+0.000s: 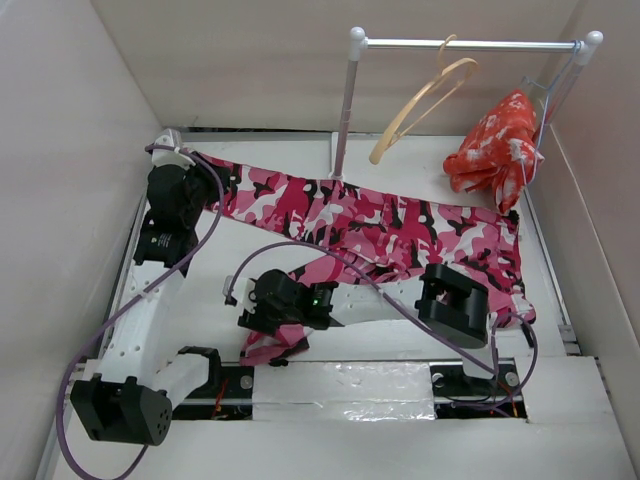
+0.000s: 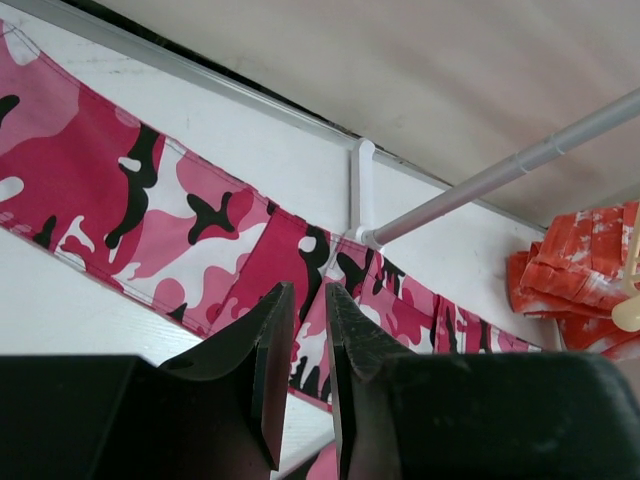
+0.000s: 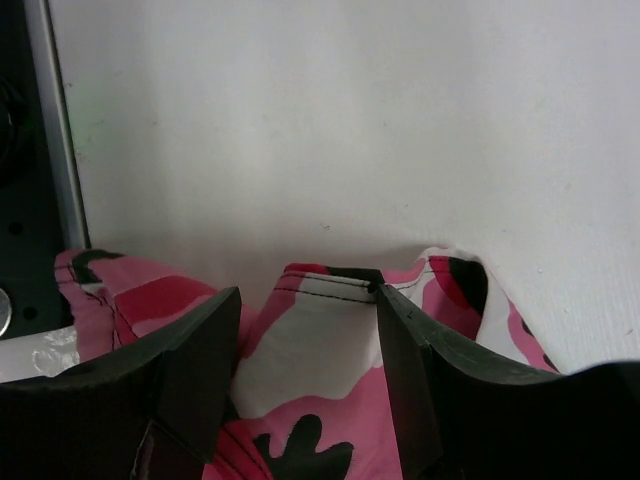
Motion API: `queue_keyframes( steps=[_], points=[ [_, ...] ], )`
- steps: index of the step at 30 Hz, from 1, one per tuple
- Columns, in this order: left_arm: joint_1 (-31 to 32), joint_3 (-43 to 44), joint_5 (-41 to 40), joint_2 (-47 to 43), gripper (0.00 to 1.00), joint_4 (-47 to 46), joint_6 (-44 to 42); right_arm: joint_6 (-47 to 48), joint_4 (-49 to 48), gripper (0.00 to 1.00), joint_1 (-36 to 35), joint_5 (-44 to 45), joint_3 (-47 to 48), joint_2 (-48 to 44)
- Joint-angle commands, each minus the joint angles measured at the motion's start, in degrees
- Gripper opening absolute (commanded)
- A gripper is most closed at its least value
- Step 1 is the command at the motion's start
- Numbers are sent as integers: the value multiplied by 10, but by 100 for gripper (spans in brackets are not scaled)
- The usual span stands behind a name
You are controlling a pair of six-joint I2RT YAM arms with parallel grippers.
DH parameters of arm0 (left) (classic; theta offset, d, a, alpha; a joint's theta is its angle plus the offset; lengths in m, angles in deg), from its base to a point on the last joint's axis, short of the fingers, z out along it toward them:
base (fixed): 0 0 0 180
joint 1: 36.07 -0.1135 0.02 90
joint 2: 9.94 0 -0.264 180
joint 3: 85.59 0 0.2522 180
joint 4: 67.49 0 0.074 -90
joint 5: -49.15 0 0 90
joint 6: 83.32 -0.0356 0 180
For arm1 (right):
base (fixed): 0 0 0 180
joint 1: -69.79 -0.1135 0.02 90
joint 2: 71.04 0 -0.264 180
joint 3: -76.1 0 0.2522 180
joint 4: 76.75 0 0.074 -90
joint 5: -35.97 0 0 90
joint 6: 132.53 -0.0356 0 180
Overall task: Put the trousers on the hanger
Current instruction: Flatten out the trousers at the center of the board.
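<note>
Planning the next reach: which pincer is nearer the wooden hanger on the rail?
The left. The left pincer is at the table's far left, across from the hanger. The right pincer sits low by the near edge over the trousers, farther away.

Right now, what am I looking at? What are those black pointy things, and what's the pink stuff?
These are two robot arms bolted to a table. One picture looks down from above. The other two come from small cameras on each wrist. The black prongs are claws.

Pink camouflage trousers lie stretched across the table. A wooden hanger hangs on a rail at the back, near an orange garment.

The left claw is almost closed above the trousers and holds nothing. The right claw is open over the trousers' edge, not gripping.
</note>
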Motion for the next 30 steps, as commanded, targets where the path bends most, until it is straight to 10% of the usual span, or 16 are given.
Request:
queue_keyframes(
  steps=[1,25,28,30],
  points=[
    [-2,0,19,-5,17,-31,-2,20,55,62,-1,-14,32,1],
    [-2,-7,42,-11,20,-43,1,37,32,68,-16,-109,7,-11],
    [-2,-6,48,-12,20,-43,1,42,55,64,-16,-84,36,8],
    [-2,-7,54,-14,20,-45,2,37,49,39,-16,-69,50,13]
  ],
)
